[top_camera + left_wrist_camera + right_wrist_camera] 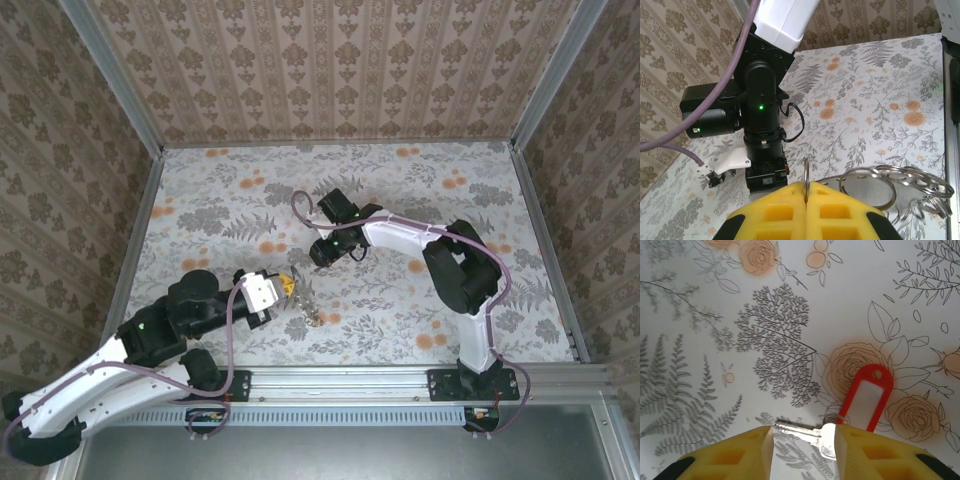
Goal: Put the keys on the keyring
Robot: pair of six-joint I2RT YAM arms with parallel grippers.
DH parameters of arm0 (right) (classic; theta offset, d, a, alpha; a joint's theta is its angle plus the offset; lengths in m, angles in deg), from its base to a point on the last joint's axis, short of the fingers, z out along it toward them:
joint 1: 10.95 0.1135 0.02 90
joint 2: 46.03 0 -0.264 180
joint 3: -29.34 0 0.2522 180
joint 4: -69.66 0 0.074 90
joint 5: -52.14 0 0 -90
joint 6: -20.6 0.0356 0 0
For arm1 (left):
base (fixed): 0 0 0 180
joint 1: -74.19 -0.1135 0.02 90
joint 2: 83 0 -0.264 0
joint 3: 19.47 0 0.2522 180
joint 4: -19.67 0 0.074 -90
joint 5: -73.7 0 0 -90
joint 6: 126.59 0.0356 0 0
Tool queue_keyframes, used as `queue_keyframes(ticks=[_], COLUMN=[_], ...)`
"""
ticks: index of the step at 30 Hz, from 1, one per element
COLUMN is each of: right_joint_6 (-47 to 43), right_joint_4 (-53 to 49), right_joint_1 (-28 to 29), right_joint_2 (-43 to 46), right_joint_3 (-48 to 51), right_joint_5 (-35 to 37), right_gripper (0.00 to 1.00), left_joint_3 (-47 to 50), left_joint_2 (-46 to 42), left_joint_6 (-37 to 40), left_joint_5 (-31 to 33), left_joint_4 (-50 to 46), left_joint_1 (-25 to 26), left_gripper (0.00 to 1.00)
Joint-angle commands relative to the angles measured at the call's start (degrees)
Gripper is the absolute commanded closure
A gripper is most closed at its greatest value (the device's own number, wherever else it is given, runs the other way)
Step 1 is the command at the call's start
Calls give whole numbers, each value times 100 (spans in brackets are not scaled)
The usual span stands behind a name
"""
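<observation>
Now, left tool [806, 189] tight on the keyring [805, 169], right tool [804, 440] partly open astride the keys [826, 435].

Tablecloth [400, 180]: white-grey, leaf and fern print, orange roses. Wallpaper [340, 70]: beige, brown damask and stripes. Key [800, 431]: silvery; tag [865, 397] red, white insert. Keyring [805, 172]: silvery. Loose rings [900, 182]: silvery. Right gripper [803, 435], left gripper [805, 187]: yellow pads. Cables [232, 340]: purple.
</observation>
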Motion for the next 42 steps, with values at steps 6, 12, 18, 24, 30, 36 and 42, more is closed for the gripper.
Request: queue_keyframes(ticks=[6, 12, 18, 24, 30, 36, 42], right_joint_6=[-222, -245, -244, -179, -88, 98, 408], right_joint_4=[-355, -329, -376, -374, -230, -39, 142], right_joint_1=[17, 6, 6, 5, 32, 72, 118], right_joint_2=[-380, -450, -497, -447, -200, 54, 221], right_joint_3=[-382, -343, -332, -226, 147, 526, 853], right_joint_5=[97, 88, 53, 88, 229, 273, 143], right_gripper=[63, 63, 63, 66, 62, 63, 63], left_joint_3=[-146, -196, -203, -186, -204, -241, -287], left_joint_2=[339, 505, 476, 485, 516, 549, 540], left_joint_6=[-370, -415, -436, -496, -480, -459, -453], left_joint_5=[-309, -519, -601, -608, -646, -647, -648], left_joint_4=[123, 140, 162, 158, 168, 135, 97], left_joint_1=[-466, -663, -740, -735, -761, -773, -796], left_gripper=[100, 100, 100, 100, 100, 100, 100])
